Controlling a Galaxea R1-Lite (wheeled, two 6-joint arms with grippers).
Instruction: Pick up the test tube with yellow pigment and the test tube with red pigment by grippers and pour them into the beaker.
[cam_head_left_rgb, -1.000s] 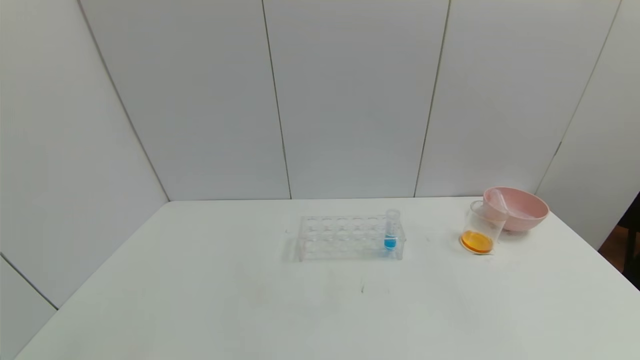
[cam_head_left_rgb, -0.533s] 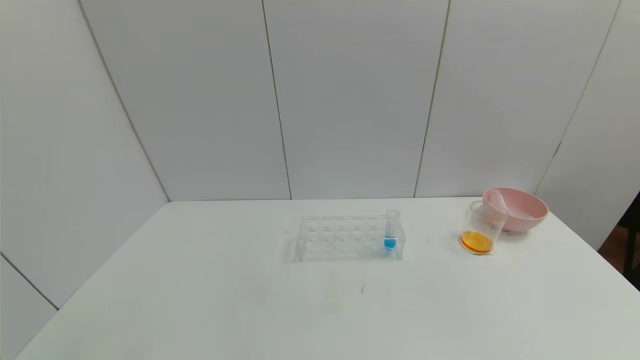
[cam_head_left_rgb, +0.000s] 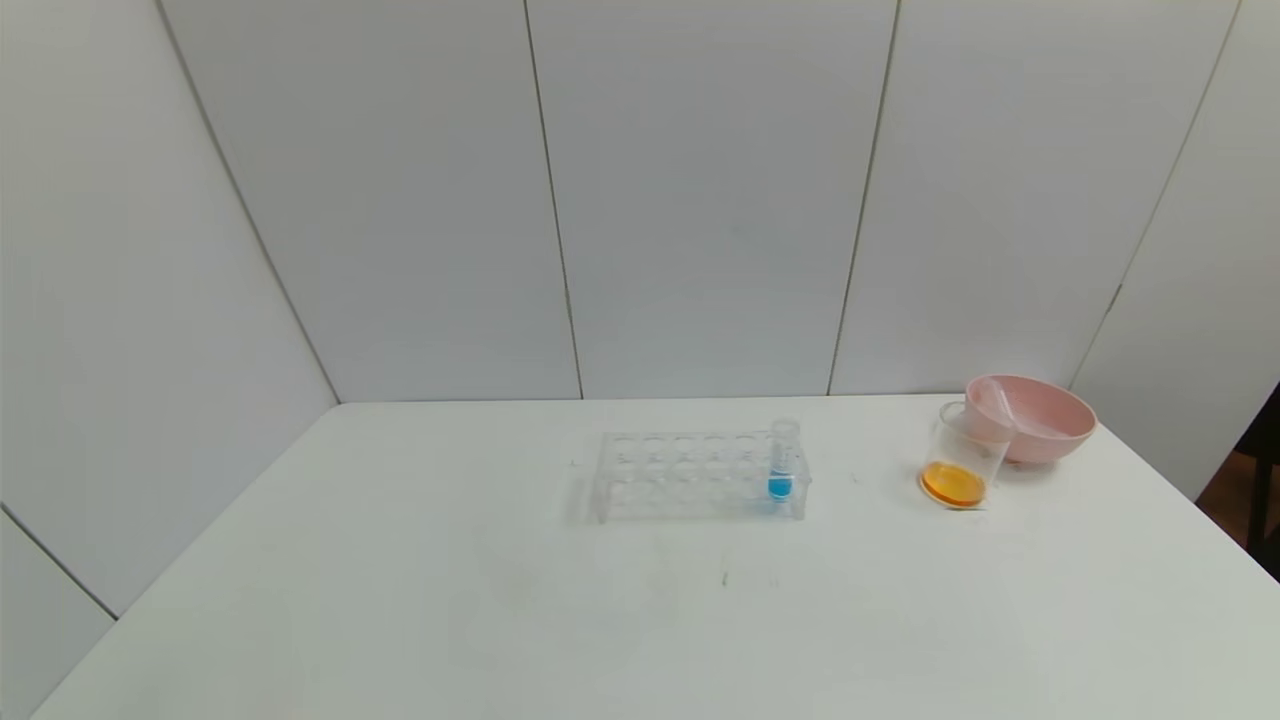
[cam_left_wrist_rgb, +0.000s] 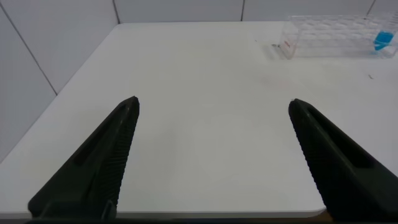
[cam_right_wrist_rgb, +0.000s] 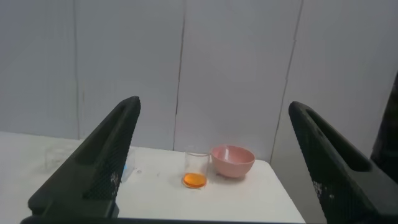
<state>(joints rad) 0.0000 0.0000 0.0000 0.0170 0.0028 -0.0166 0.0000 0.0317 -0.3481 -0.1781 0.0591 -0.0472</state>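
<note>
Both my claws spread wide and empty, pulled back off the white table.

My left gripper (cam_left_wrist_rgb: 211, 155) hangs over the near left edge of the table (cam_head_left_rgb: 400, 600); my right gripper (cam_right_wrist_rgb: 214, 162) looks from afar at the small clear glass beaker (cam_head_left_rgb: 962, 462) holding orange liquid, just beside the pink bowl (cam_head_left_rgb: 1045, 415) near the far right edge. Broad bare tabletop surrounds the clear plastic tube rack (cam_head_left_rgb: 695, 475) with its blue-liquid tube (cam_head_left_rgb: 781, 462). No readable writing.

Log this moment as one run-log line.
beaker: orange liquid inside | rack: blue tube only | left tool: open, empty | right tool: open, empty
</note>
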